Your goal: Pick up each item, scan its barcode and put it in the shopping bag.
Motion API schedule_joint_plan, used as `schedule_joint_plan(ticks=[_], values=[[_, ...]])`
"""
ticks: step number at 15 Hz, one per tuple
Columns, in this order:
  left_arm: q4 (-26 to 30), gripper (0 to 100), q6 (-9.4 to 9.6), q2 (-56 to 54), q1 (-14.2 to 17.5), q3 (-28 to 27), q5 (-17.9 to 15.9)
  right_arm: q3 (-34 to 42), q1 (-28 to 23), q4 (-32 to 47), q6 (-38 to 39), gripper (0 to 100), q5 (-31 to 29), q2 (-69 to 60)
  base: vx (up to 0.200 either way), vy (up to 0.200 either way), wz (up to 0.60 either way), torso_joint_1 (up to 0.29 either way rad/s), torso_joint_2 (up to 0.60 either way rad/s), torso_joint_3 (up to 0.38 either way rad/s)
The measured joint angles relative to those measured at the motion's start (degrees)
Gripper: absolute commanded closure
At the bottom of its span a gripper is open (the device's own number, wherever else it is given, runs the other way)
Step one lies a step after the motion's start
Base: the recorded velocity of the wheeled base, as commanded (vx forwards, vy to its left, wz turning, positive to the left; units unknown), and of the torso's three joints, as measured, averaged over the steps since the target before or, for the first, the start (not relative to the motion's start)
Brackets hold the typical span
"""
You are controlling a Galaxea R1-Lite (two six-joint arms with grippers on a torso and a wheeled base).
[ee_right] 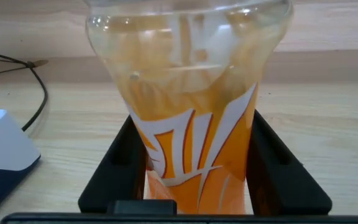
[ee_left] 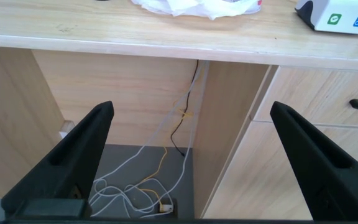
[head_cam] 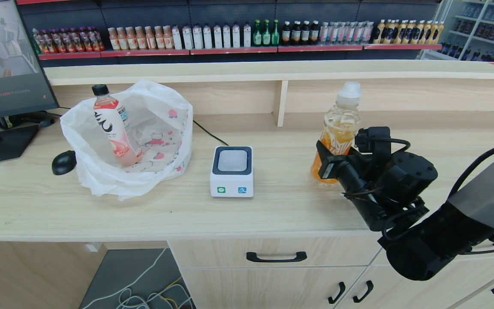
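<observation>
An orange drink bottle (head_cam: pixel 340 124) with a white cap stands upright on the wooden counter (head_cam: pixel 272 210), right of the white barcode scanner (head_cam: pixel 232 171). My right gripper (head_cam: pixel 330 165) is shut on its lower body. In the right wrist view the bottle (ee_right: pixel 191 124) fills the gap between the black fingers (ee_right: pixel 114 180), which press both sides. A pink drink bottle (head_cam: pixel 112 124) with a black cap leans inside the white shopping bag (head_cam: pixel 165 141) at the left. My left gripper (ee_left: pixel 191 162) hangs open in front of the counter edge, holding nothing.
A monitor (head_cam: pixel 2 64) and a black mouse (head_cam: pixel 64 162) sit at the counter's left end. A raised ledge (head_cam: pixel 281 71) with a divider (head_cam: pixel 279 103) runs along the back. Drawers with black handles (head_cam: pixel 276 257) lie below; loose cables (ee_left: pixel 148 180) lie on the floor.
</observation>
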Motion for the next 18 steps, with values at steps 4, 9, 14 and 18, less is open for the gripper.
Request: schedule_joint_plan(ticks=[4, 9, 14, 18], values=[[0.0, 0, 0.0, 0.0, 0.0, 0.0, 0.0, 0.1, 0.0, 0.0, 1.1, 100, -0.1, -0.6, 0.0, 0.0, 0.0, 0.0, 0.0, 0.0], [0.0, 0, 0.0, 0.0, 0.0, 0.0, 0.0, 0.3, 0.0, 0.0, 1.8, 100, -0.1, -1.8, 0.0, 0.0, 0.0, 0.0, 0.0, 0.0], [0.0, 0, 0.0, 0.0, 0.0, 0.0, 0.0, 2.4, 0.3, 0.0, 1.7, 100, -0.1, -5.9, 0.0, 0.0, 0.0, 0.0, 0.0, 0.0], [0.0, 0, 0.0, 0.0, 0.0, 0.0, 0.0, 5.6, 1.5, 0.0, 1.7, 100, -0.1, -10.6, 0.0, 0.0, 0.0, 0.0, 0.0, 0.0]])
